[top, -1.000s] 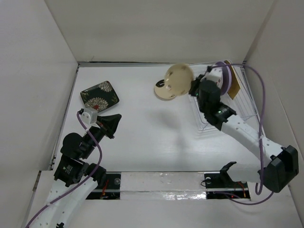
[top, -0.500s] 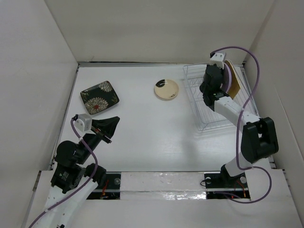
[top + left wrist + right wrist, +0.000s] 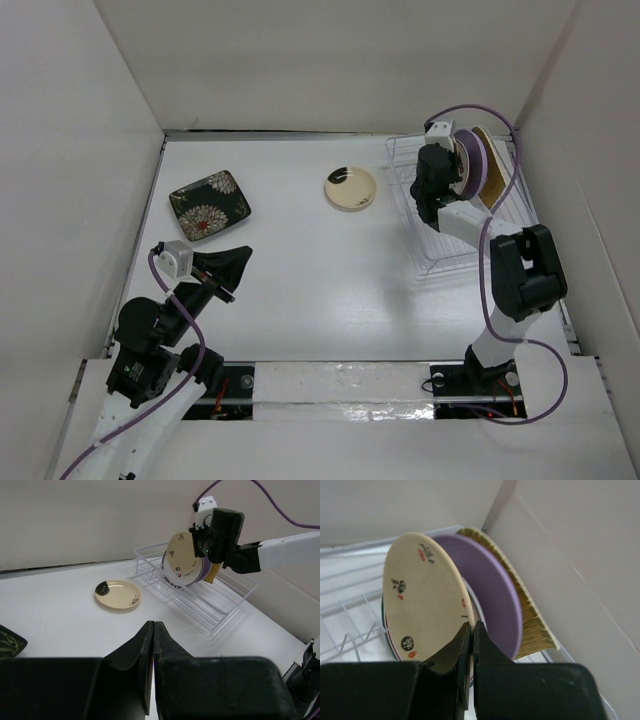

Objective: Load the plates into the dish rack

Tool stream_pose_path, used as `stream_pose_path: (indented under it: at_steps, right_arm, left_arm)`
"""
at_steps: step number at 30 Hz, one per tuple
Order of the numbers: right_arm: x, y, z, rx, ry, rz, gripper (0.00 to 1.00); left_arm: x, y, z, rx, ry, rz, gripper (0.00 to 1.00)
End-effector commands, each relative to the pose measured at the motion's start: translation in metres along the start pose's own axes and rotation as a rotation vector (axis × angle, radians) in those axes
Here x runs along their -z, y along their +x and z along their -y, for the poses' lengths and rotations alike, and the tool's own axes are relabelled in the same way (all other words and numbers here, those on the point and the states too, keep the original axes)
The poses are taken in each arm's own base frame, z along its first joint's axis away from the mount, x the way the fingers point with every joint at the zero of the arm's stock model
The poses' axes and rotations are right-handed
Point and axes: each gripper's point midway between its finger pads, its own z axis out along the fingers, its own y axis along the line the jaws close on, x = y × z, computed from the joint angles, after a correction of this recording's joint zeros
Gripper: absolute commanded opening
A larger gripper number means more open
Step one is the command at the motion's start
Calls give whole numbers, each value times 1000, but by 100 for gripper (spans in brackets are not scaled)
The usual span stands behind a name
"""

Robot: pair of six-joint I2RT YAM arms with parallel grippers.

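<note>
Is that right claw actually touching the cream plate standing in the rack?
Touching. The right wrist view shows the right gripper closed on the rim of the cream plate, pinching it.

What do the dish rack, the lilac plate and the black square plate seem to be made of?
Dish rack: thin white bars, likely coated metal wire. Lilac plate: smooth matte colour, plastic or ceramic. Black square plate: floral print with slight sheen, perhaps glazed ceramic or melamine.

Bright, even light, soft shadows, sharp
</note>
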Motion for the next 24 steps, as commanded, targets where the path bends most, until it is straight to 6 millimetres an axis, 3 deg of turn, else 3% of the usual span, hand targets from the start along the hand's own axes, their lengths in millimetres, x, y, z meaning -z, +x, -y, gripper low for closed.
stream_pose_path:
  at_steps: [1, 2, 4, 6, 7, 8, 9, 12, 13, 16, 17, 18, 20, 21, 23, 24]
  right_arm:
    - [-4, 1, -11, -42, -1, 21, 0]
    - [-2, 6, -17, -30, -2, 15, 0]
    - [-2, 9, -9, -32, 51, 20, 0]
    - [3, 2, -8, -49, 49, 44, 9]
    - [4, -2, -3, -53, 62, 50, 18]
    - [8, -7, -2, -68, 67, 59, 42]
    - [10, -17, 6, -114, 75, 68, 51]
    - [26, -42, -6, -210, -31, 68, 61]
    - [35, -68, -6, -267, -96, 102, 62]
    - [67, -91, -40, -357, -301, 82, 60]
    - [87, -105, -60, -377, -391, 96, 38]
    - [101, -107, -77, -355, -460, 91, 24]
    - [127, -112, -124, -310, -621, 100, 4]
    - [151, -108, -148, -252, -691, 91, 2]
    - [160, -94, -174, -141, -692, 72, 5]
    - [168, -77, -200, -62, -710, 41, 9]
  left_arm:
    - [0, -24, 9, -10, 28, 68, 0]
    - [0, -24, 9, -9, 29, 67, 0]
    - [-1, -22, 9, -9, 29, 60, 0]
    - [-2, -21, 8, -8, 27, 55, 0]
    - [-3, -20, 7, -7, 25, 51, 0]
    - [-3, -20, 8, -7, 26, 50, 0]
    - [-4, -19, 7, -6, 24, 44, 0]
    - [-6, -16, 6, -4, 21, 34, 0]
    - [-7, -15, 5, -3, 18, 30, 0]
    - [-8, -13, 4, -2, 14, 22, 0]
    - [-8, -13, 4, -2, 13, 22, 0]
    - [-9, -12, 3, -1, 7, 18, 0]
    - [-10, -10, 1, -1, -3, 13, 0]
    - [-11, -9, 0, 0, -6, 8, 0]
    - [-12, -8, -2, 1, -16, 3, 0]
    - [-13, -6, -3, 0, -18, -5, 0]
